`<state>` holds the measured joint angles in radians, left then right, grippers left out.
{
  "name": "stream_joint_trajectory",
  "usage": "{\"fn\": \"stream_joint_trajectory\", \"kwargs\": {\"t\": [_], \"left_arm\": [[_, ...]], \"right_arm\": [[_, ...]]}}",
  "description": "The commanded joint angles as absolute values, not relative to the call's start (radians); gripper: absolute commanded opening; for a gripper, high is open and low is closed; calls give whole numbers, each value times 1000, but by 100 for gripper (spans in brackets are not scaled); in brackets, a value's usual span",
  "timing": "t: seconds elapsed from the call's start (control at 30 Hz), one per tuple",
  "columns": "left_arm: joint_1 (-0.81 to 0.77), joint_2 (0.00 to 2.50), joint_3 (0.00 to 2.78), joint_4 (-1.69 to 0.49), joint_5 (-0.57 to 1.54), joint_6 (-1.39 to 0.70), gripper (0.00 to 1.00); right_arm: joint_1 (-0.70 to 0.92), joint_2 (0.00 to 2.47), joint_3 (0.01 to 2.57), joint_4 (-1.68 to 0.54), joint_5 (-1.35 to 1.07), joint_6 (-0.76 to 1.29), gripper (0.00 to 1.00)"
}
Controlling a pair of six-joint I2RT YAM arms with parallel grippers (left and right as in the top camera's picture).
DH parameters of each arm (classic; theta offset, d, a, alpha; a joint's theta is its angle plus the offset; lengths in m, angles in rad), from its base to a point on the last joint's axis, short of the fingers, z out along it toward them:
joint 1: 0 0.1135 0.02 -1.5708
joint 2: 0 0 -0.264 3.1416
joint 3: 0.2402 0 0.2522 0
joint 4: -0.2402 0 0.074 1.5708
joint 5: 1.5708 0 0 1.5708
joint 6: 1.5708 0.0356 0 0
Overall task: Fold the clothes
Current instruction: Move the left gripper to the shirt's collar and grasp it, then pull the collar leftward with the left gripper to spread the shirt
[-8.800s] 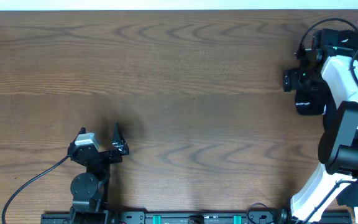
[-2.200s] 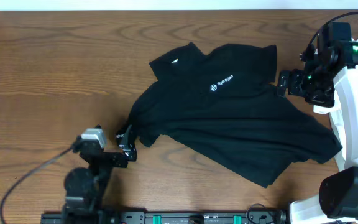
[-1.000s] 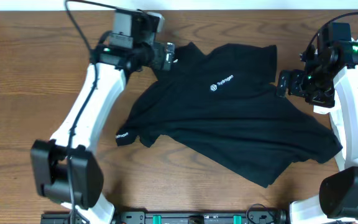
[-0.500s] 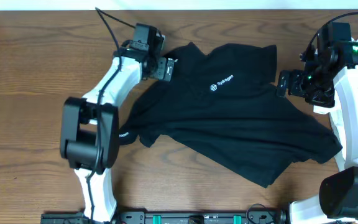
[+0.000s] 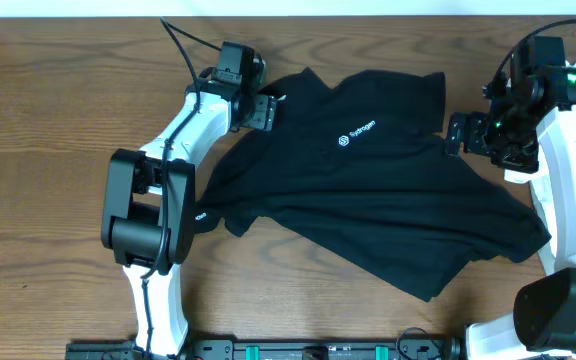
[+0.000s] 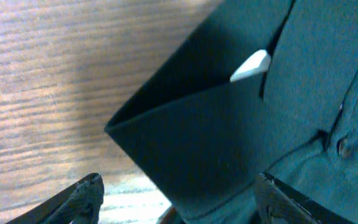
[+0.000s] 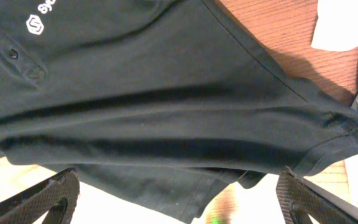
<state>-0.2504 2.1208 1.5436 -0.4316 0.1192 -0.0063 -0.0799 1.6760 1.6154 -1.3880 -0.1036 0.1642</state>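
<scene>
The clothes, one black short-sleeved shirt (image 5: 368, 190), lie spread and rumpled on the wooden table (image 5: 58, 150), with a white chest logo (image 5: 356, 133) facing up. My left gripper (image 5: 264, 108) is at the collar on the shirt's upper left. In the left wrist view its jaws (image 6: 179, 199) stand open, astride the collar corner (image 6: 185, 137) below a white tag (image 6: 251, 65). My right gripper (image 5: 455, 134) sits at the shirt's upper right edge. It is open (image 7: 179, 199) above the fabric (image 7: 166, 93), holding nothing.
Bare wood lies to the left of the shirt and along the front of the table. The table's far edge (image 5: 288, 14) runs well behind the collar. A white shape (image 7: 344, 25) shows at the top right of the right wrist view.
My left arm has swung in, and its gripper has dropped onto the collar. The shirt now lies spread on the table, and my right arm has risen.
</scene>
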Motion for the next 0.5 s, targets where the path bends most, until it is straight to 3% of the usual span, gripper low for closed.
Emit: {"fn": "stream_joint_trajectory", "kwargs": {"t": [0.0, 0.2, 0.3, 0.47], "left_arm": [[-247, 2161, 1555, -408, 104, -75, 79], [-247, 2186, 1555, -376, 103, -91, 79], [-247, 2188, 1555, -370, 103, -91, 71], [-247, 2188, 1555, -358, 103, -92, 48]], "right_arm": [[-91, 1661, 1620, -1388, -101, 159, 99], [-91, 1661, 1620, -1388, -101, 159, 99], [-91, 1661, 1620, -1388, -101, 159, 99], [-91, 1661, 1620, -1388, -101, 159, 99]]}}
